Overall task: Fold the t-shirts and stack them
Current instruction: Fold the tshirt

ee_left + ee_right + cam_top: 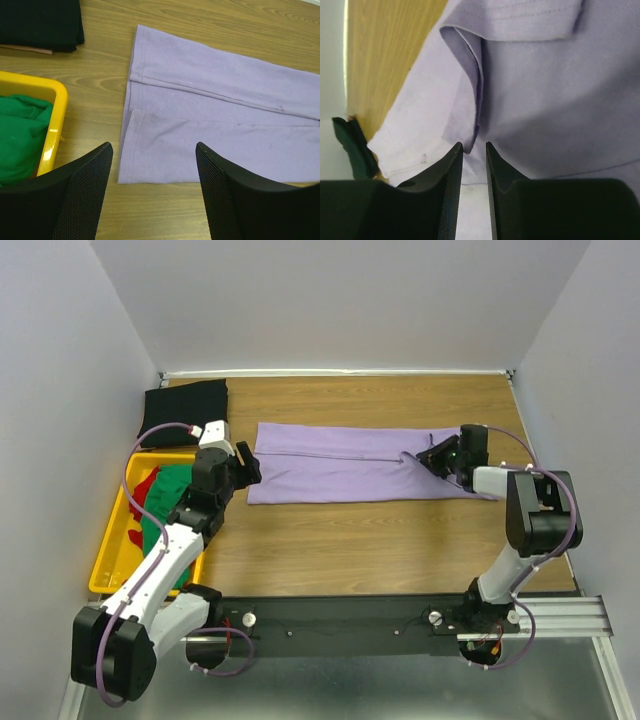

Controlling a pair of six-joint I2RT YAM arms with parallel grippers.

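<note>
The lavender t-shirt (340, 465) lies folded into a long strip across the table; it also shows in the left wrist view (225, 115) and the right wrist view (545, 100). My right gripper (425, 458) is at its right end, jaws nearly together (474, 145) on a raised fold of the cloth. My left gripper (248, 465) is open and empty (154, 147) well above the table by the strip's left end. The black t-shirt (185, 412) lies folded at the back left (40, 22). The green t-shirt (165, 495) and the red t-shirt (143, 490) lie bunched in the crate.
The yellow crate (110, 560) stands along the table's left edge, close beside my left arm; its corner shows in the left wrist view (57, 100). White walls enclose the table at the back and both sides.
</note>
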